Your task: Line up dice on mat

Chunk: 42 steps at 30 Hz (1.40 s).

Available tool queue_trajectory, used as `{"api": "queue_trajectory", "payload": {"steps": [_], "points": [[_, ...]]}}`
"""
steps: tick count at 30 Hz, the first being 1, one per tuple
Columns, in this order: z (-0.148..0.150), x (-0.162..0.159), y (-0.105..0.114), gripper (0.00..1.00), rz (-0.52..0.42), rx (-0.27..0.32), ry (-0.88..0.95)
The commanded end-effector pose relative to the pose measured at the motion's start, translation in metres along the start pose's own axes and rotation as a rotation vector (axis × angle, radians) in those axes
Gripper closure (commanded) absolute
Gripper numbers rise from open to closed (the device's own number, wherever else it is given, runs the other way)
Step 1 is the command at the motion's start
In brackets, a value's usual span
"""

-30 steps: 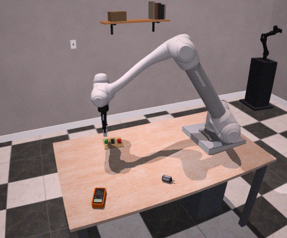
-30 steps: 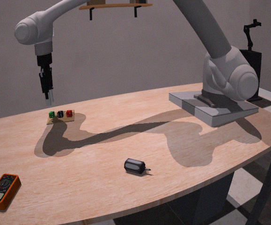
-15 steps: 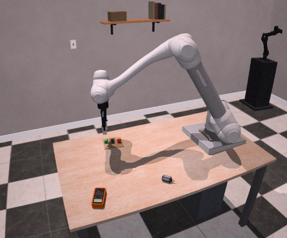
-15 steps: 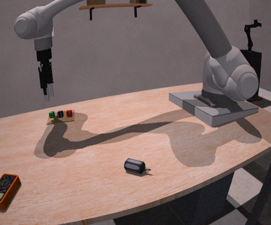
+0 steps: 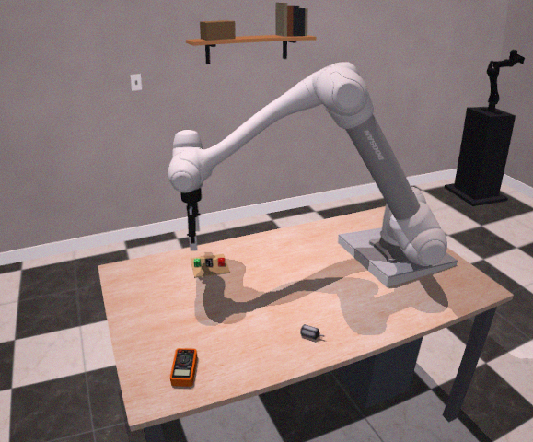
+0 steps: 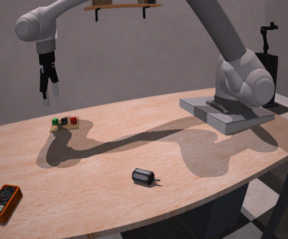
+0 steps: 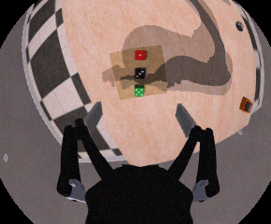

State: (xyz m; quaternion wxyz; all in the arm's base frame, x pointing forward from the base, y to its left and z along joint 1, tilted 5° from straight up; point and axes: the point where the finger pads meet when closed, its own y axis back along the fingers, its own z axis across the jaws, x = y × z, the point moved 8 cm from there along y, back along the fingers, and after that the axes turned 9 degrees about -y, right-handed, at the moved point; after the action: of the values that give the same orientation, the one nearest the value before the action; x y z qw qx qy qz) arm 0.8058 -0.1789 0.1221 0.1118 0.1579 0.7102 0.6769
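Observation:
A small tan mat (image 5: pixel 209 266) lies on the table's far left part. Three dice sit on it in a row: a red die (image 5: pixel 221 261) nearest the robot's base, a black die (image 5: pixel 208 261) in the middle, and a green die (image 5: pixel 196 261) farthest. The same row shows in the exterior view, with the green die (image 6: pixel 54 121), the black die (image 6: pixel 64 120) and the red die (image 6: pixel 73 120), and in the wrist view, with the red die (image 7: pixel 141 55), the black die (image 7: pixel 139 74) and the green die (image 7: pixel 138 91). My gripper (image 6: pixel 49 98) hangs well above the green end of the mat, open and empty.
An orange multimeter (image 5: pixel 183 366) lies near the table's front left edge. A small dark cylindrical part (image 5: pixel 311 332) lies in the front middle. The robot's grey base plate (image 5: pixel 396 257) stands at the right. The arm's shadow crosses the table.

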Motion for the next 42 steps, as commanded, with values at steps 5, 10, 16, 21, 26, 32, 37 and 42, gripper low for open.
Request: {"api": "queue_trajectory", "payload": {"steps": [5, 10, 16, 21, 26, 32, 37, 42], "points": [[0.000, 0.000, 0.003, 0.00, -0.002, -0.001, 0.000], [0.000, 0.000, 0.010, 0.00, -0.002, -0.001, 0.000], [0.000, 0.000, 0.028, 0.00, -0.002, -0.001, 0.000], [0.000, 0.000, 0.050, 0.00, -0.002, -0.001, 0.000], [0.000, 0.000, 0.066, 0.00, -0.002, -0.001, 0.000], [0.000, 0.000, 0.071, 0.00, -0.002, -0.001, 0.000], [0.000, 0.000, 0.072, 0.00, -0.002, -0.001, 0.000], [0.000, 0.000, 0.072, 0.00, -0.002, -0.001, 0.000]]}}
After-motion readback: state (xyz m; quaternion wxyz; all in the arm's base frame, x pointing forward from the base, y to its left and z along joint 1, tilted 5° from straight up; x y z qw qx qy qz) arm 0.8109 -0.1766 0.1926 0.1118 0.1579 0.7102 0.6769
